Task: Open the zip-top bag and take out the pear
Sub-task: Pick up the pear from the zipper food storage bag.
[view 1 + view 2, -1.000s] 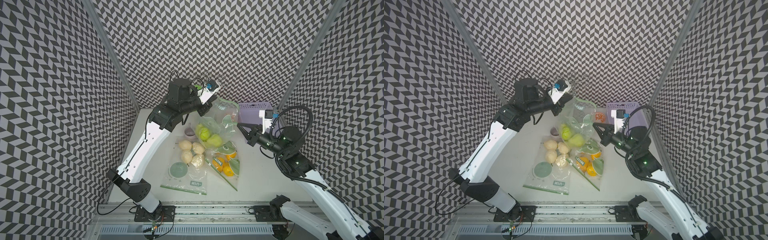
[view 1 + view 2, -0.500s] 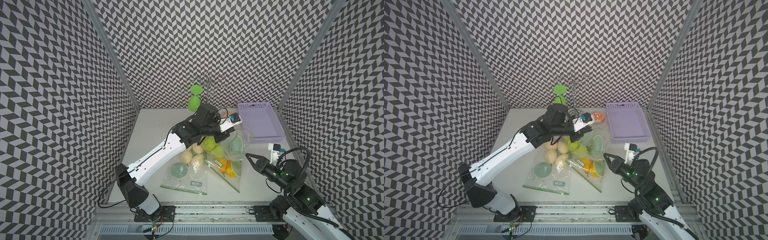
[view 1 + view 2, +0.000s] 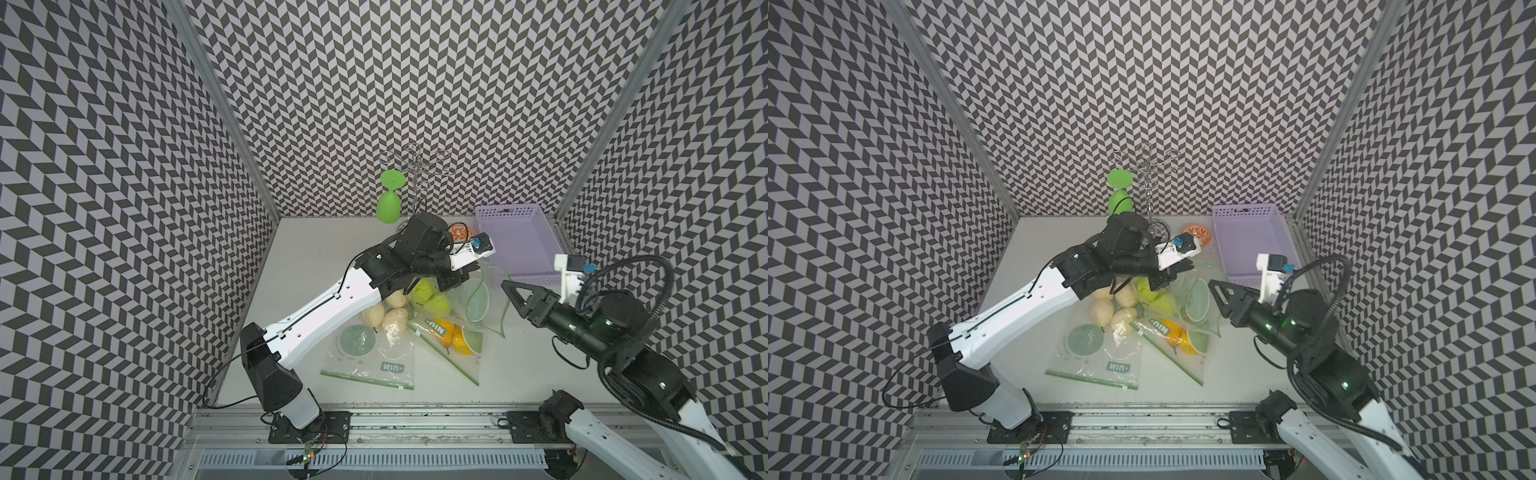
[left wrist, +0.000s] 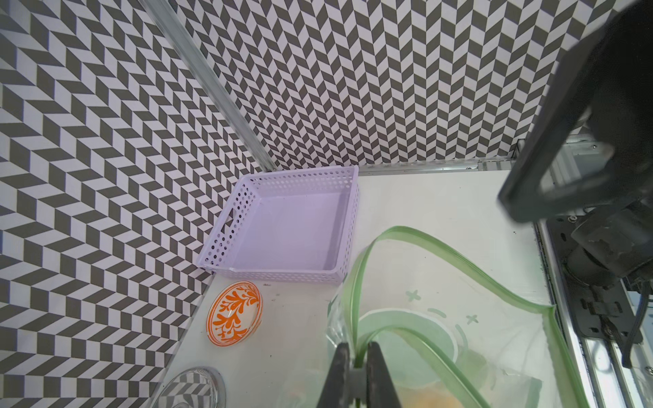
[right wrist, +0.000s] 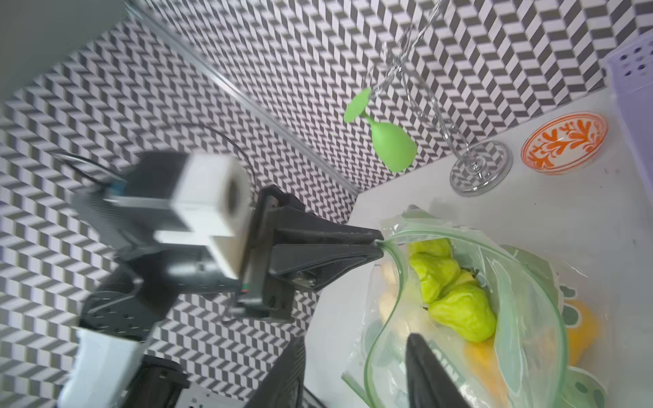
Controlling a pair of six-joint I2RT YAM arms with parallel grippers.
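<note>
**Bag mouth held open, pear not yet out**

The left gripper (image 4: 357,356) is clamped on the green rim of the zip-top bag (image 4: 441,252), holding its mouth up and open at mid-bench. The green pears (image 5: 463,314) lie inside. Just right of the mouth, the right gripper (image 5: 355,341) hovers with jaws apart and empty. The reach-in looks to be next: enter the mouth and close on one pear without snagging the film. The white bench (image 3: 311,270) carries a lilac basket (image 3: 515,245) far right, inside chevron walls (image 3: 415,83).

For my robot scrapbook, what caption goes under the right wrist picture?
The left gripper pinches the open zip-top bag by its rim, green pears inside.
</note>
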